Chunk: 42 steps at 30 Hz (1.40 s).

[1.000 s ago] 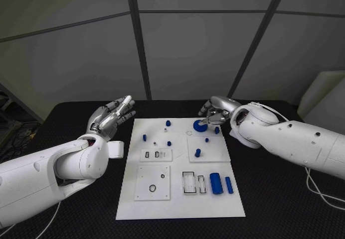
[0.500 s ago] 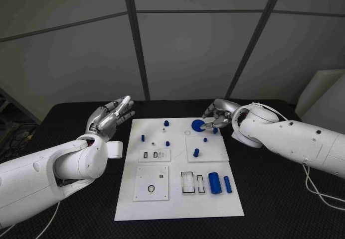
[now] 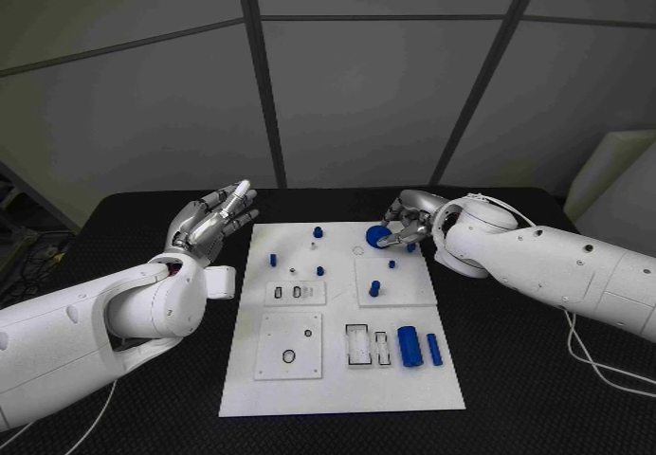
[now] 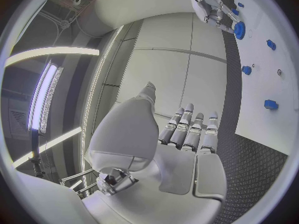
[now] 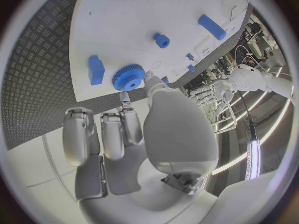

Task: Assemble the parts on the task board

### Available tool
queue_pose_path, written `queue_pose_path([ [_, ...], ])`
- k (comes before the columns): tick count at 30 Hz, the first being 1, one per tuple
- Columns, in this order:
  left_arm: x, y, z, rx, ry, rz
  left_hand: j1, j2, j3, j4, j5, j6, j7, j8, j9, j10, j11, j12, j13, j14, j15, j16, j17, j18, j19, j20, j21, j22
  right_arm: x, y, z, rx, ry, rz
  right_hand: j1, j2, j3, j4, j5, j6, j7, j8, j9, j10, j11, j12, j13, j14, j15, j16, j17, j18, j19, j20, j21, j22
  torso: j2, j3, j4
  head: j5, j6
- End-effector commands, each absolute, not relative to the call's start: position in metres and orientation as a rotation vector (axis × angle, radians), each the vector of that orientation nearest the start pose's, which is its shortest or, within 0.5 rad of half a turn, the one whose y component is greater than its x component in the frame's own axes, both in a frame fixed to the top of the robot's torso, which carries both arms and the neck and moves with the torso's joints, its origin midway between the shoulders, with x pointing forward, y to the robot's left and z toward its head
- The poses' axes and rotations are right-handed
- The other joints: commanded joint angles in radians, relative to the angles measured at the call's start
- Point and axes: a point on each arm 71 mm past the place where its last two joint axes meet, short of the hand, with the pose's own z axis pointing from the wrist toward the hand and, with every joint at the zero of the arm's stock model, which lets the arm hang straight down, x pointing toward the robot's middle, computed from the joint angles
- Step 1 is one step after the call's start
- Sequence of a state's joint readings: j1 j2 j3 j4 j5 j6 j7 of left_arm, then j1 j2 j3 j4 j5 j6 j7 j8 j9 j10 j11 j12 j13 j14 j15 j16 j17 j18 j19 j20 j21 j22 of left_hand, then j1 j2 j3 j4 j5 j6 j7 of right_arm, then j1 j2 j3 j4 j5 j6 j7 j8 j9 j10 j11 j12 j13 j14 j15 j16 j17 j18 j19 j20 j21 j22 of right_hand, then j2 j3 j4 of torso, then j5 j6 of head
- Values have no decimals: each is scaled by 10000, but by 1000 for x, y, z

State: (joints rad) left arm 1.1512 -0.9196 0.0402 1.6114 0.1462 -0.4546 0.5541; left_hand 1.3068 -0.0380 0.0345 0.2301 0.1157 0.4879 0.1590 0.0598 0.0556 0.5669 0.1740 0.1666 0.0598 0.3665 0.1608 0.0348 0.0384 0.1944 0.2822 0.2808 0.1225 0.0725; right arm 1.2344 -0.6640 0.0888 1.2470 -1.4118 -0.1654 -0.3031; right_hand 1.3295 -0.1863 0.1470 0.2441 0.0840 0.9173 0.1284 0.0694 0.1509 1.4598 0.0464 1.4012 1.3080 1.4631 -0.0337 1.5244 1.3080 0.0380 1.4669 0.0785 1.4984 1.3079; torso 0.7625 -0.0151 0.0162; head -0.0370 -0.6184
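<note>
**Right hand grips blue gear at far end of board**

The fingers (image 5: 127, 115) of the right hand (image 3: 406, 219) pinch a blue gear (image 3: 377, 236), toothed round its rim, at the far right part of the board (image 3: 274, 398); whether the gear touches the board cannot be told. Just beside the gear, a small blue block (image 5: 95, 69) stands on the white surface, with a short blue peg (image 5: 162, 40) farther along and a longer blue bar (image 5: 212, 27) near the recessed plates. The left hand (image 3: 209, 226) hovers off the board's left edge, above the black counter (image 3: 533, 379), its fingers (image 4: 190, 129) straight, spread and holding nothing, palm turned towards the board. Across the board's middle, several small blue pegs (image 3: 320, 272) stand upright. Nearer the robot, a thick blue cylinder (image 3: 409, 347) and a thinner blue rod (image 3: 433, 350) lie side by side, to the right of a rectangular slot (image 3: 358, 346).
</note>
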Motion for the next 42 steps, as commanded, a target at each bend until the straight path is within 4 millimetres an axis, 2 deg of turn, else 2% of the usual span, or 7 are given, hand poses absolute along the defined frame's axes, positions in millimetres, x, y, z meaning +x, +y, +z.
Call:
queue_pose_path([
  [1, 479, 235, -158, -12305, 11254, -15533, 29, 109, 3, -84, 6, -15, 499, 21, -2, -64, -22, 0, -8, -67, -13, 28, 2, -119, 40, -11, 50, 11, 558, -203, -152, 666, 17427, 4051, 136, 0, 29, 72, 85, -51, 14, -28, 21, 79, 0, 76, 890, 844, 71, 54, 1539, -81, 260, 60, 73, 1155, -3, -1, -2, 1, -14],
  [9, 479, 235, -159, -12310, 11258, -15528, 29, 109, 3, -84, 6, -15, 499, 21, -2, -64, -22, 0, -8, -67, -13, 28, 2, -119, 40, -11, 50, 11, 561, -199, -153, 585, 17437, 4008, 368, 208, 153, -1, 146, 73, -4, 8, 104, 207, -14, 302, 1140, 857, 64, 84, 1614, -97, 302, 59, 111, 1243, 2, 3, -5, 10, -25],
  [24, 479, 235, -159, -12337, 11295, -15519, 29, 109, 3, -84, 6, -15, 499, 21, -2, -64, -22, 0, -8, -67, -13, 28, 2, -119, 40, -11, 50, 11, 562, -193, -153, -159, 17237, 3564, 533, 352, 198, -245, 131, 430, -67, 96, 240, 433, -64, 663, 1528, 883, 28, 137, 1747, -135, 400, 30, 197, 1438, 5, 7, 0, 10, -71],
  [26, 479, 235, -159, -12339, 11299, -15518, 29, 109, 3, -84, 6, -15, 499, 21, -2, -64, -22, 0, -8, -67, -13, 28, 2, -119, 40, -11, 50, 11, 562, -193, -152, -268, 17158, 3488, 591, 417, 232, -323, 136, 568, -90, 136, 281, 462, -85, 708, 1577, 886, 12, 144, 1766, -145, 427, 18, 220, 1490, 5, 6, 0, 10, -71],
  [33, 479, 235, -159, -12347, 11308, -15510, 29, 124, -7, -110, 9, -48, 497, 12, -8, -83, -24, -5, -9, -93, -13, 25, 0, -120, 45, -14, 58, 12, 560, -188, -147, -578, 16466, 3518, 1077, 900, 625, -890, 304, 1171, -216, 288, 429, 650, -201, 988, 1880, 894, -88, 160, 1811, -190, 544, -72, 318, 1715, 3, 3, 4, 7, -79],
  [38, 479, 236, -159, -12347, 11308, -15511, 29, 124, -7, -110, 9, -48, 497, 12, -8, -83, -24, -5, -9, -93, -13, 25, 0, -120, 45, -14, 58, 12, 553, -180, -138, -634, 15564, 4147, 1024, 947, 704, -990, 322, 1308, -250, 284, 456, 832, -230, 1263, 2170, 908, -115, 183, 1874, -226, 638, -102, 395, 1890, -1, 9, 3, 27, -52],
  [42, 479, 236, -159, -12348, 11303, -15502, 29, 124, -7, -110, 9, -48, 497, 12, -8, -83, -24, -5, -9, -93, -13, 25, 0, -120, 45, -14, 58, 12, 545, -169, -131, -893, 14948, 4632, 972, 952, 725, -1020, 332, 1348, -260, 270, 464, 893, -241, 1356, 2269, 916, -124, 196, 1907, -231, 652, -113, 406, 1915, -3, 0, 6, 41, -43],
])
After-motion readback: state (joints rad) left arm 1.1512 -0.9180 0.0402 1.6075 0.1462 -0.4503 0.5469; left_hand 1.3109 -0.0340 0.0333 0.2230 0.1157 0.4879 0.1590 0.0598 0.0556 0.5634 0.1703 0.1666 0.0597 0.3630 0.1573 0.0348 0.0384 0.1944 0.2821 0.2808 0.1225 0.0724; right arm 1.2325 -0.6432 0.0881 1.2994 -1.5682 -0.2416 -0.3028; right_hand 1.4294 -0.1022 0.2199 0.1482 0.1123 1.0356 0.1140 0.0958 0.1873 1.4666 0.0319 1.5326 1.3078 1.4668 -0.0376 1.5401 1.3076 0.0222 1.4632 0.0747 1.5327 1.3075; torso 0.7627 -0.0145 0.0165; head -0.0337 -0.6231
